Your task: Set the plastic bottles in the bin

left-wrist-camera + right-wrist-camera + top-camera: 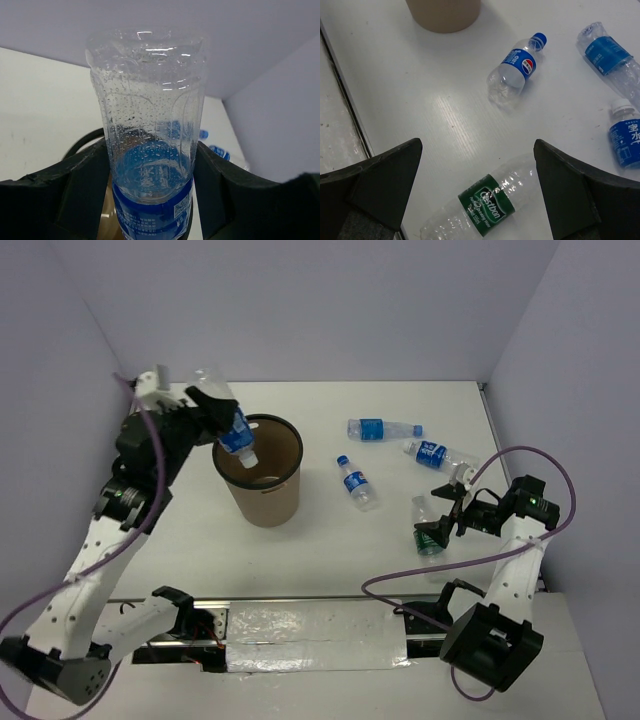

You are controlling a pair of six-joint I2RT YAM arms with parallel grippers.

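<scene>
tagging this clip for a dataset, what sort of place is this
Probably a robotics lab test cell: a white table boxed in by plain pale-purple walls, with a white left arm and right arm bolted at its near edge.

C'estbon on the green-label bottle (487, 209), Pepsi logo on a blue-label bottle (517, 67), other labels unreadable

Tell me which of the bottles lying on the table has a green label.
The green-labelled bottle, on its side just under the right arm's open fingers. The other three lying there are blue-labelled bottles.
</scene>
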